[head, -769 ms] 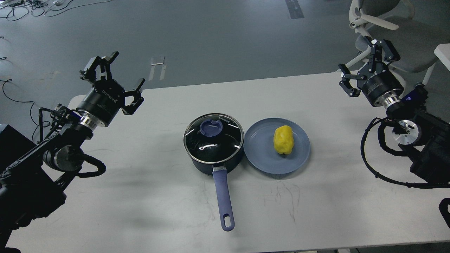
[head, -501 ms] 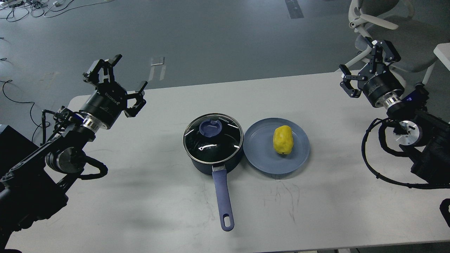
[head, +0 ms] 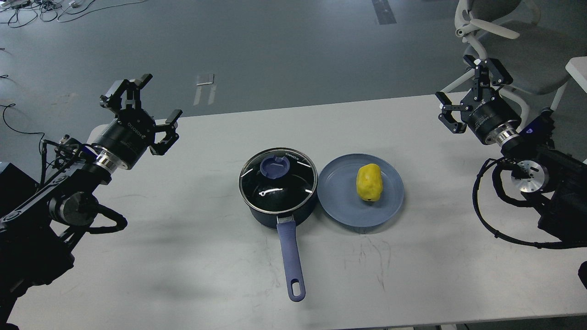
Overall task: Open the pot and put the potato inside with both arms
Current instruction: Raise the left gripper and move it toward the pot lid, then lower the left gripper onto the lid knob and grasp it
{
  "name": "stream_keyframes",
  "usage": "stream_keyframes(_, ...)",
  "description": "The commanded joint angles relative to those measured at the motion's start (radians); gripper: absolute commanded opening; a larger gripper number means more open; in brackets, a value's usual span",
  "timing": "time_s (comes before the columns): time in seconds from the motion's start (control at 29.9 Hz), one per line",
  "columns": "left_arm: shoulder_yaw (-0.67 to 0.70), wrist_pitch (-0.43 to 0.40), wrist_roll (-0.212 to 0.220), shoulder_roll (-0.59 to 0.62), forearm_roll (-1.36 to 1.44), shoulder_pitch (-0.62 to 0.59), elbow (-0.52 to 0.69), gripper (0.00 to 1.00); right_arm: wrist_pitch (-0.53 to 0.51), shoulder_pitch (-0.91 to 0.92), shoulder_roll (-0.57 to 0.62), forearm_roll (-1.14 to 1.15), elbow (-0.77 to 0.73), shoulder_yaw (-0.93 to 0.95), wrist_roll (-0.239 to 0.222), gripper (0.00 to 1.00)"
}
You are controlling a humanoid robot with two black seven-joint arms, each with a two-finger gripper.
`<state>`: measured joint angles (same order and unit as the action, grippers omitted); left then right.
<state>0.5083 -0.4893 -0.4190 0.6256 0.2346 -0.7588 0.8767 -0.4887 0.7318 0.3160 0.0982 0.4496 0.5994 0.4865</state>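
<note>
A dark blue pot [head: 278,208] stands at the table's middle with its glass lid [head: 277,180] on; the lid has a blue knob [head: 274,166]. The pot's long blue handle [head: 291,259] points toward me. A yellow potato [head: 369,182] lies on a blue plate [head: 339,195] right of the pot. My left gripper [head: 144,98] is open and empty, held up over the table's far left edge. My right gripper [head: 467,94] is open and empty above the table's far right corner.
The grey table [head: 192,256] carries only the pot and the plate. An office chair [head: 504,41] stands behind the right gripper. A white table corner [head: 578,68] shows at the far right. Cables [head: 41,9] lie on the floor at the back left.
</note>
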Motion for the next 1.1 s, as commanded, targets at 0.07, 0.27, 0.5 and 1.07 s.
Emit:
stream_keyframes(0.07,0.004,0.001,-0.029,0.081,0.230,-0.109,0.175,0.98,0.000,-0.009,0.001,0.000,0.000,-0.041,0.000,1.00)
stream_keyframes(0.27,0.004,0.001,-0.030,0.183,0.651,-0.229,0.431,0.98,0.000,-0.009,0.000,0.000,0.000,-0.081,-0.002,1.00)
stream_keyframes(0.5,-0.019,0.167,-0.055,0.152,1.377,-0.228,0.591,0.98,0.000,-0.006,-0.005,0.000,0.000,-0.082,0.000,1.00)
stream_keyframes(1.07,-0.125,0.193,-0.043,-0.104,1.838,-0.192,0.342,0.98,0.000,-0.019,0.001,0.001,0.001,-0.104,0.002,1.00)
